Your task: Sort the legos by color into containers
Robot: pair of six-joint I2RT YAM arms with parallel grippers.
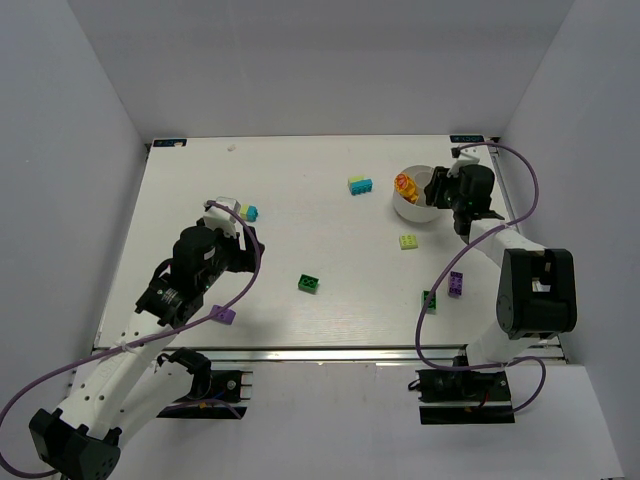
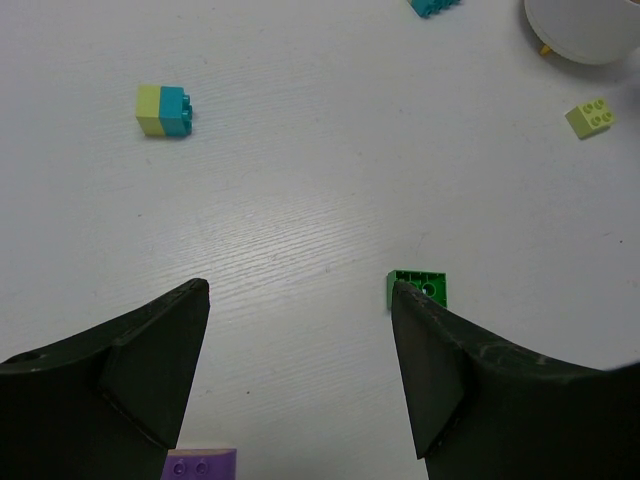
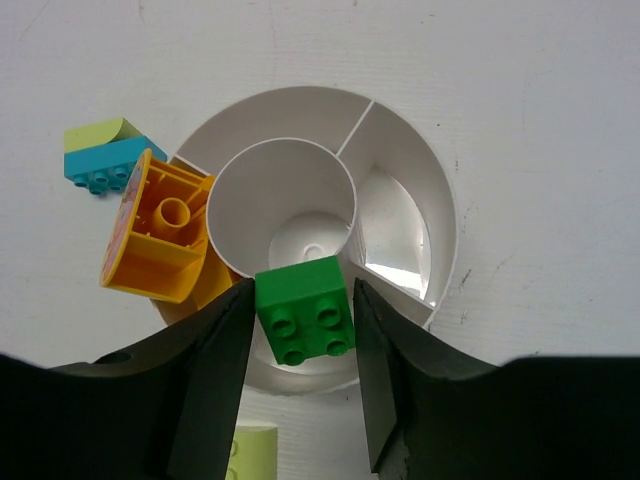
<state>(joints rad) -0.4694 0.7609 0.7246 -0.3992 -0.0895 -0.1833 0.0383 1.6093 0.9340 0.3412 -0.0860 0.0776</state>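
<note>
My right gripper [image 3: 303,295] is opening to release a green brick [image 3: 305,315] over the near edge of the round white divided bowl [image 3: 440,200], seen in the top view [image 1: 415,210] at the back right. An orange brick [image 3: 160,230] lies tilted in the bowl's left compartment. My left gripper [image 2: 300,300] is open and empty above the table, in the top view [image 1: 245,238] at the left. A green brick [image 2: 425,285] lies by its right fingertip. A purple brick [image 2: 200,465] lies near its left finger.
A yellow-green and cyan stack [image 1: 360,186] lies left of the bowl. Another such stack [image 2: 163,110] lies near the left arm. A pale yellow-green brick [image 1: 409,241], a purple brick [image 1: 456,284] and a green brick [image 1: 429,300] lie in front of the bowl.
</note>
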